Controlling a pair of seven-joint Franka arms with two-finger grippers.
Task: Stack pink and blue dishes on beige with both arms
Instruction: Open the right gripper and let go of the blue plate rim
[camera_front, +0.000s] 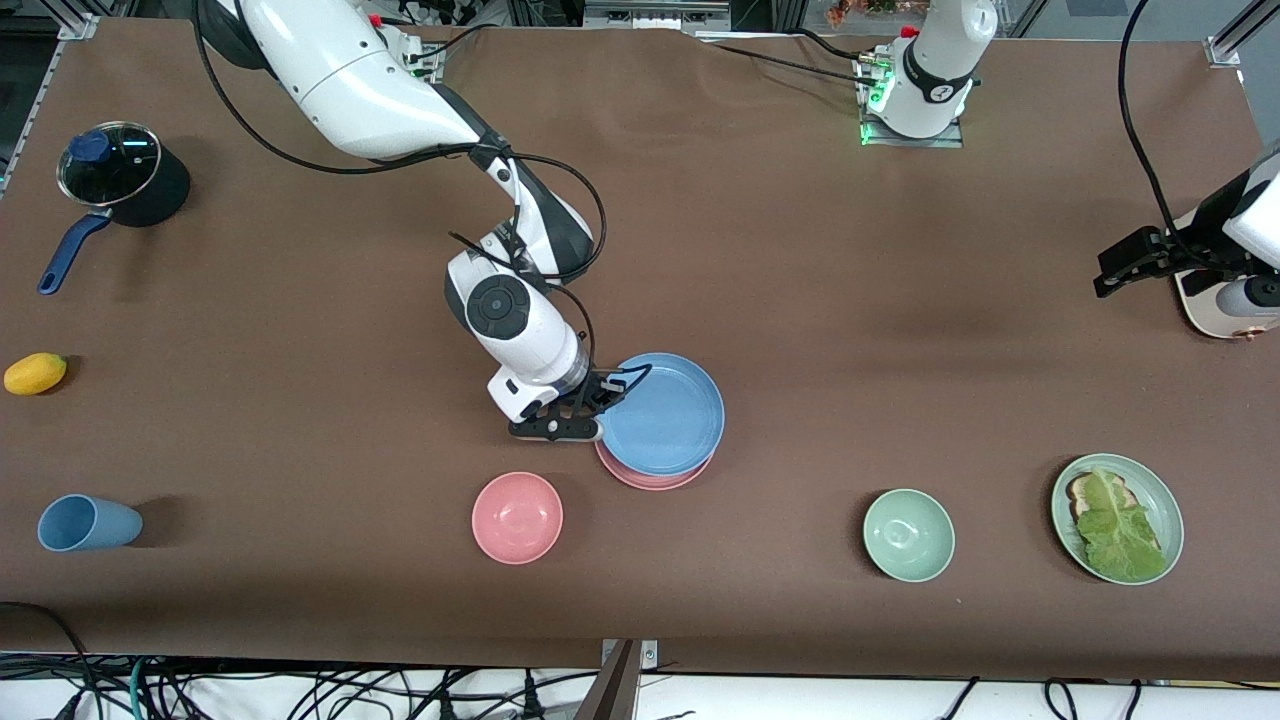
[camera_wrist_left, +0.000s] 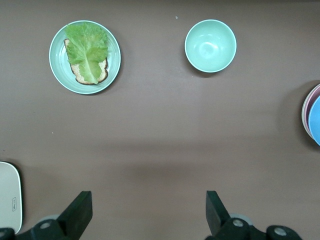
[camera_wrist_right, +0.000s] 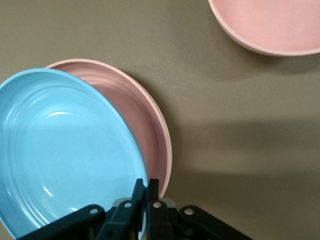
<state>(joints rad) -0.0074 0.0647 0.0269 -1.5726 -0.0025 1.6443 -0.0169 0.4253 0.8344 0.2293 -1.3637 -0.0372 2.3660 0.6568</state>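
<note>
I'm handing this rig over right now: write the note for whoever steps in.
Right tool: shut on the rim of the blue plate, holding it tilted over the pink plate.
Left tool: open and holding nothing, waiting up over the left arm's end of the table.
Pink plate lies in the middle of the table; a pale rim shows under its edge in the right wrist view, probably the beige plate, but I cannot be sure.
Done: pink plate placed. Left: set the blue plate flat on the pink one, release, withdraw.
</note>
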